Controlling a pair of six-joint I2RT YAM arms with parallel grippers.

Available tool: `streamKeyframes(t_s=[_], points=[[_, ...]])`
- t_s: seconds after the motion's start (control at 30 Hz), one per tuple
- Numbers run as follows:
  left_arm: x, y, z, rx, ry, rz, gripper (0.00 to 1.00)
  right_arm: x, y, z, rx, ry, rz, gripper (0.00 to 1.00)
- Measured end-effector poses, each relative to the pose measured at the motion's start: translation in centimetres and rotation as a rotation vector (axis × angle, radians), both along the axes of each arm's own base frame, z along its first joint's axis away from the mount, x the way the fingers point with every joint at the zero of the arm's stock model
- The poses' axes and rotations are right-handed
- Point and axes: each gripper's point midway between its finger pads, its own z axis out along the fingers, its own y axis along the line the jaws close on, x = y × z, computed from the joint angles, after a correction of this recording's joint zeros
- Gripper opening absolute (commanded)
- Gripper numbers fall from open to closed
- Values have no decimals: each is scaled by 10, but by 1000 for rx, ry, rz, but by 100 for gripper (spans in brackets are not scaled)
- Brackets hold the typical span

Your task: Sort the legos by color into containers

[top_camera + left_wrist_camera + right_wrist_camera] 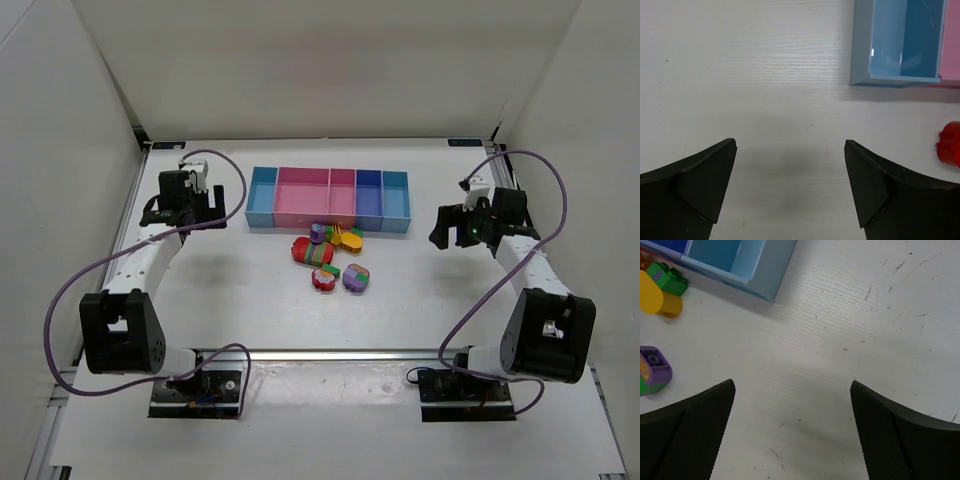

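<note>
A row of joined bins (328, 196) stands at the back middle: light blue, wide pink, narrower pink, dark blue, light blue. Several legos (330, 257) lie in a cluster just in front of it, red, yellow, green, purple and pink. My left gripper (205, 215) is open and empty, left of the bins; its view shows the light blue end bin (902, 42) and a red lego (951, 144). My right gripper (440, 235) is open and empty, right of the bins; its view shows the other light blue bin (737, 260), a yellow and green lego (662, 290) and a purple lego (654, 370).
White walls enclose the table on the left, back and right. Purple cables loop from each arm down to the bases at the near edge. A metal rail (330, 353) runs across the front.
</note>
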Motion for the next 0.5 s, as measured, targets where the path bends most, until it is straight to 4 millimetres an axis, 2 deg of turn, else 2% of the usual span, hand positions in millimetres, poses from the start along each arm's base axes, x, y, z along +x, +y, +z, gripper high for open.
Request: streamKeyframes(t_s=[0.07,0.13,0.27,0.3,0.37,0.43,0.5], points=[[-1,-5,-1,0,5,-50,99,-1,1,0,3,1,7,99],[-3,-21,1,-15,3,-161,98,-2,4,0,9,-2,31,99],[-19,-73,16,-7,-44,-480,97,-10,19,2,41,-10,135,96],[-25,-87,21,4,-62,-556,97,-15,27,2,52,-13,188,91],[-34,-109,28,22,-88,-668,96,-22,41,3,63,-14,271,87],[-40,-123,31,39,-103,-734,96,-33,64,3,67,-12,382,85],[-41,-128,31,50,-108,-750,98,-49,94,4,73,-14,520,80]])
